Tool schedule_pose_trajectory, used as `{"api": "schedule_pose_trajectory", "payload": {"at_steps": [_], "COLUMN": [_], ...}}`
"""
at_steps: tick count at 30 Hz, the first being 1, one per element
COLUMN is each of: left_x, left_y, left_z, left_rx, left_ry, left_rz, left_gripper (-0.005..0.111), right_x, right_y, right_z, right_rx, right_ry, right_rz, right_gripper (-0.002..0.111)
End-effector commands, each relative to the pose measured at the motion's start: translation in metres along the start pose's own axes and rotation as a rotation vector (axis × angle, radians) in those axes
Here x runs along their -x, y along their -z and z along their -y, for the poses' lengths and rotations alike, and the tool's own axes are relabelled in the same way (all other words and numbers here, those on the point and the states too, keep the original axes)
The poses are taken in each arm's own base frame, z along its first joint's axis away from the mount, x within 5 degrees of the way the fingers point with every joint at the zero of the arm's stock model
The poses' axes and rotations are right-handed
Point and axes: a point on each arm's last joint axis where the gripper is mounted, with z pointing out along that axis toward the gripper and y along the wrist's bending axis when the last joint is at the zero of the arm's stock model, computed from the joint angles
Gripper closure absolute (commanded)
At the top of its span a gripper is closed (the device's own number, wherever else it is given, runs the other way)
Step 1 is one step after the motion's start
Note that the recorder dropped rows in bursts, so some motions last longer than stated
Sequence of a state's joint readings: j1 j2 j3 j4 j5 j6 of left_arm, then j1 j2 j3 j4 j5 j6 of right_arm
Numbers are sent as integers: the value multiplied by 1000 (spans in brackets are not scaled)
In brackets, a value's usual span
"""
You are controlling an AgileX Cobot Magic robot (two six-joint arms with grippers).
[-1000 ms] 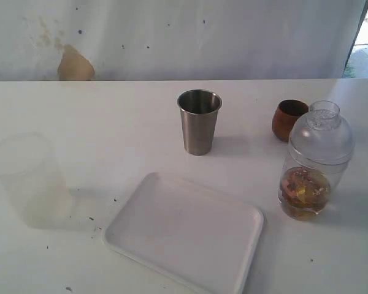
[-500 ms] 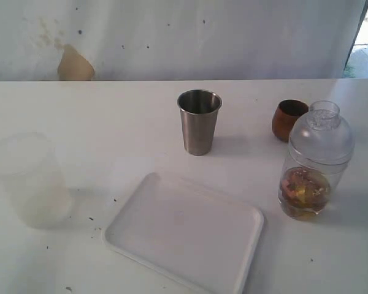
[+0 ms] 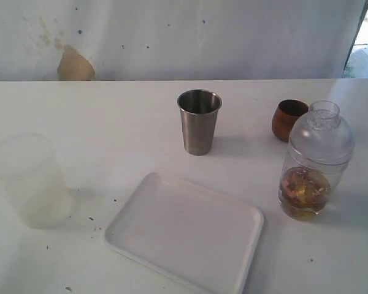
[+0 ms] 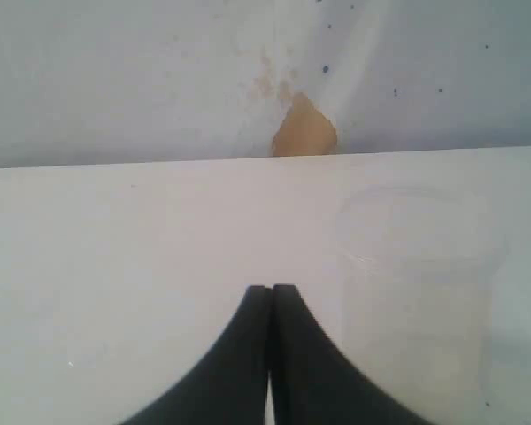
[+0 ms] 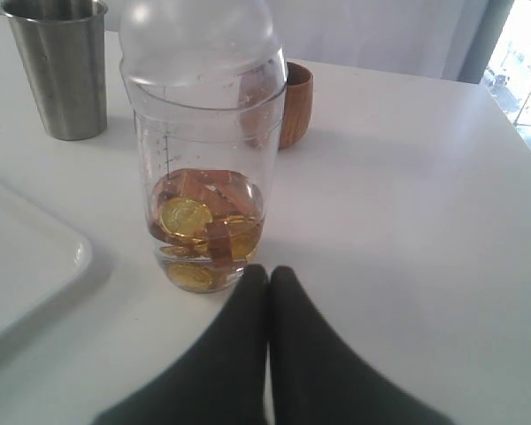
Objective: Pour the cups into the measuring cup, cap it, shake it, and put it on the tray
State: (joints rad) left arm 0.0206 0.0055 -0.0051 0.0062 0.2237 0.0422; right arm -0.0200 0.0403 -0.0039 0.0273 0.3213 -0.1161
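The clear measuring cup [image 3: 313, 160] stands on the table right of the tray, capped with a dome lid [image 3: 322, 128], gold coins and brown pieces at its bottom [image 5: 203, 232]. The steel tumbler [image 3: 199, 121] stands behind the white tray [image 3: 184, 231]. The wooden cup [image 3: 288, 119] sits behind the measuring cup. The frosted plastic cup [image 3: 29, 180] stands at the left. My right gripper [image 5: 269, 271] is shut, well short of the measuring cup. My left gripper [image 4: 270, 289] is shut, empty, beside the frosted cup [image 4: 416, 283]. Neither gripper shows in the exterior view.
A white wall with a tan patch [image 3: 75, 65] runs behind the table's far edge. Small dark specks lie on the table near the frosted cup. The table's right edge [image 5: 522, 124] is well away from the wooden cup [image 5: 294, 104].
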Motion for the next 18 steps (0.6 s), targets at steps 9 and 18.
{"api": "schedule_pose_trajectory", "payload": {"at_steps": [9,18], "left_x": [0,0], "left_y": [0,0], "left_z": [0,0], "left_rx": [4,4], "left_ry": [6,6], "left_rz": [20,20], "left_gripper": [107,107], "right_x": [-1,9], "right_y": [-1,0], "right_z": [0,1], "right_rx": [2,-11], "right_ry": [1,3], "right_rz": [2,107], "right_gripper": [108,108]}}
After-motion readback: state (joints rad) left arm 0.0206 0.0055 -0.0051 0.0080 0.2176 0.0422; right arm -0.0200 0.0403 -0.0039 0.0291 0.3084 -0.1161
